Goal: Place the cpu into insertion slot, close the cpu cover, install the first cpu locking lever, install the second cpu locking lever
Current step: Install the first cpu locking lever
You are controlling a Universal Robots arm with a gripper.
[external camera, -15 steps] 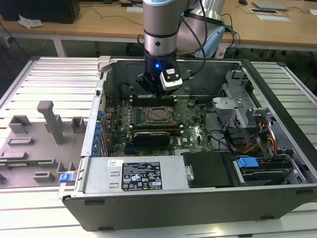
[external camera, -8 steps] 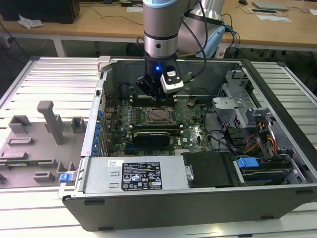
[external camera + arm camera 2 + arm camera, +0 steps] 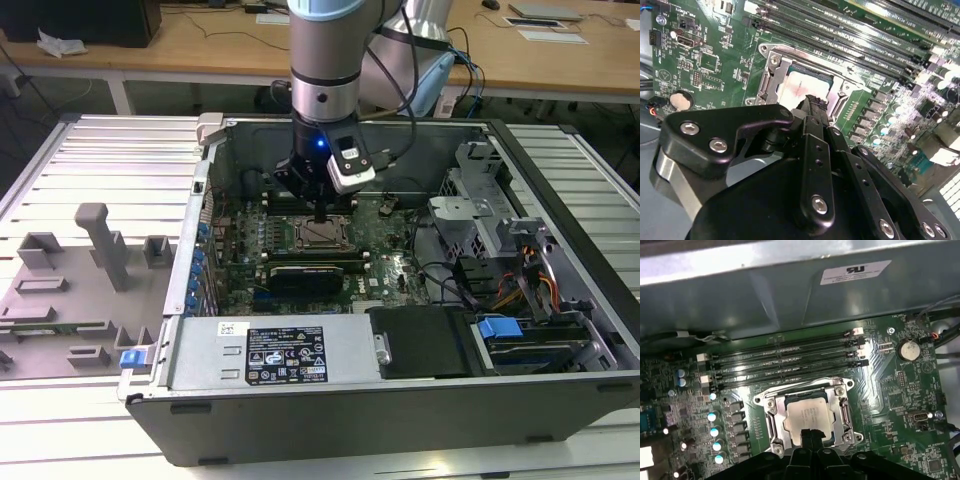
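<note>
The arm is reaching straight down into the open case, which is lying on its side on the slatted desk. The pincer is hanging directly over the slot on the green board.

In both wrist views the pincer is showing narrow, its two black fingers pressed together with nothing between them. Its tips are sitting at one edge of the slot, on or just above the cpu; whether they are touching it I cannot tell.

The cpu is lying flat inside the slot, silver face up. The cover is lying down over the slot, framing the cpu, with the chip's face showing through its cut-out. Whether the levers beside the slot are latched I cannot tell.

Four long black memory slots are running just beside the slot, and a round coin cell is sitting well apart from it.
</note>
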